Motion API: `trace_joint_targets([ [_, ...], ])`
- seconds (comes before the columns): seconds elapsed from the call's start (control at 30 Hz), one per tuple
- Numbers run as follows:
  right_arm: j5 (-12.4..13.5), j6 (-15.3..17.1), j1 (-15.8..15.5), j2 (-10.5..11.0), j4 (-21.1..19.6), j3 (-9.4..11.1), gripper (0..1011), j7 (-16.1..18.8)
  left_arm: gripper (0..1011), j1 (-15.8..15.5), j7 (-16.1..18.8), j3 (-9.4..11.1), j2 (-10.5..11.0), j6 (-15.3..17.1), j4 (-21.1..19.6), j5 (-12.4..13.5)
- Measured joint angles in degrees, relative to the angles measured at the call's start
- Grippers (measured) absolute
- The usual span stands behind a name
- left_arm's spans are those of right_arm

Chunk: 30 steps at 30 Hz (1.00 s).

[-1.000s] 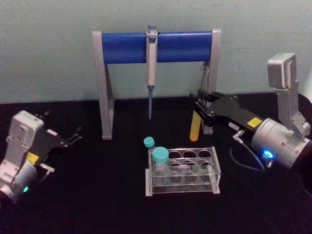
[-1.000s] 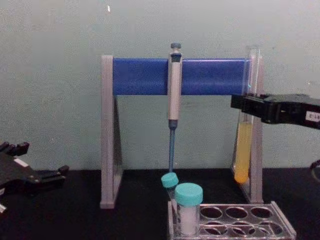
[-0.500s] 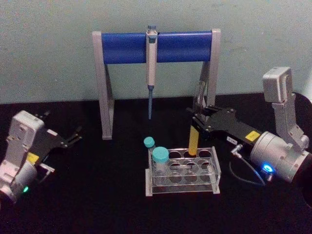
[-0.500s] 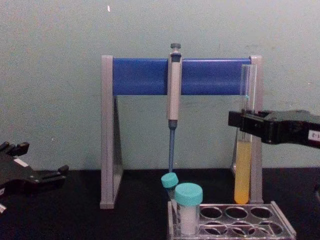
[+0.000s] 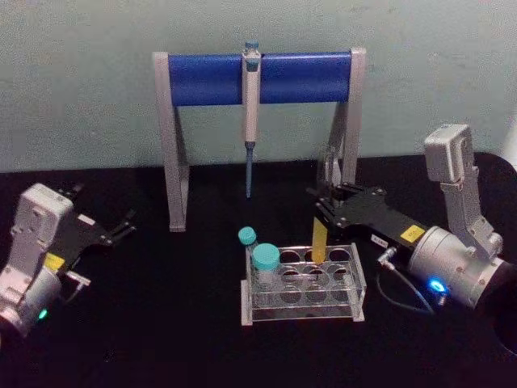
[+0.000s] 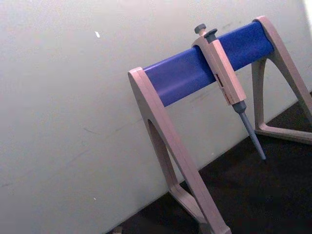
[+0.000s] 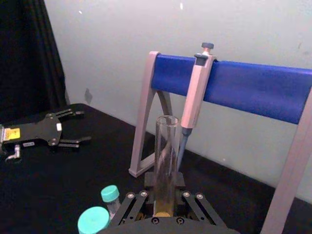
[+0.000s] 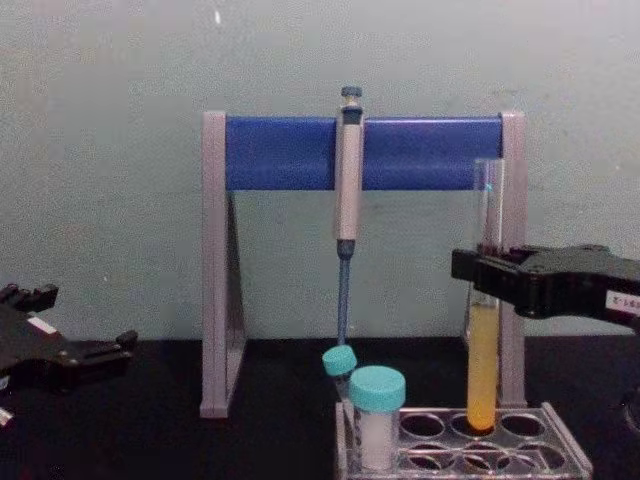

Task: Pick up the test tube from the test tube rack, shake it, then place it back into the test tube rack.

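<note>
The test tube (image 8: 482, 370) is a tall clear glass tube with yellow liquid in its lower part. It stands upright, and my right gripper (image 8: 485, 276) is shut on it around mid-height. Its rounded bottom sits at the mouth of a back-row hole of the test tube rack (image 8: 565, 458). From the head view the tube (image 5: 321, 239) and right gripper (image 5: 327, 204) are over the rack's (image 5: 356, 283) far row. The right wrist view looks across the tube (image 7: 165, 156). My left gripper (image 5: 123, 225) rests open at the far left of the table.
A grey-legged stand with a blue bar (image 5: 210, 78) rises behind the rack, and a pipette (image 5: 250, 97) hangs from its middle. Its right leg (image 8: 513, 250) is just behind the tube. Two teal-capped short tubes (image 5: 266, 260) occupy the rack's left end.
My right gripper has come down and toward me with the tube, from beside the stand's right leg to the rack's back row. The left arm has not moved.
</note>
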Motion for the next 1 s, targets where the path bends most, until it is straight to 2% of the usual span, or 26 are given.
trace_joint_targets([
  [0.67,-1.7,-2.1,0.0,-1.1,3.5,-0.5,235,1.7,1010,0.0,0.0,0.0,0.0,0.0,0.0,0.0],
  [1.0,-2.3,-2.1,0.0,-1.5,5.1,-1.0,235,2.3,1010,0.0,0.0,0.0,0.0,0.0,0.0,0.0],
])
